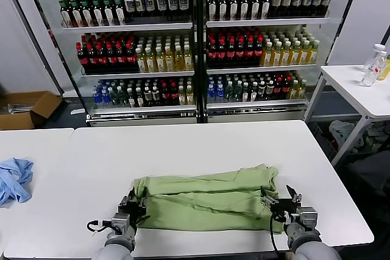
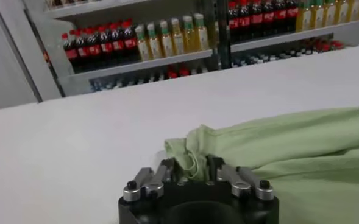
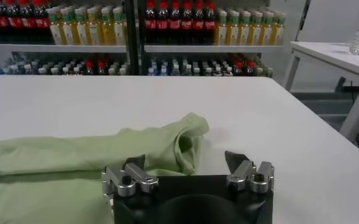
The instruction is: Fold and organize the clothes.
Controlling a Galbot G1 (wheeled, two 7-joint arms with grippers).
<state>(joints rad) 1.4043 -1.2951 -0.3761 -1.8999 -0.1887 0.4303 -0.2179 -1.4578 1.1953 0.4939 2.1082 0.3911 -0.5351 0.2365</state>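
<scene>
Lt green shirt (image 1: pixel 210 196), white table (image 1: pixel 183 150)

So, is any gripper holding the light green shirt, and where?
Left gripper pinches the light green soft shirt at its bunched end; right gripper is open.

Both arms reach in low over the near edge of the table, wrists level, grippers pointing toward the far edge.

The left gripper (image 1: pixel 133 206) sits toward the near left corner. In the left wrist view its fingers (image 2: pixel 167 167) stand a narrow gap apart, pinched on a fold of cloth.

The right gripper (image 1: pixel 281 201) sits toward the near right corner. In the right wrist view its fingers (image 3: pixel 234 160) are spread wide, with nothing between them.
</scene>
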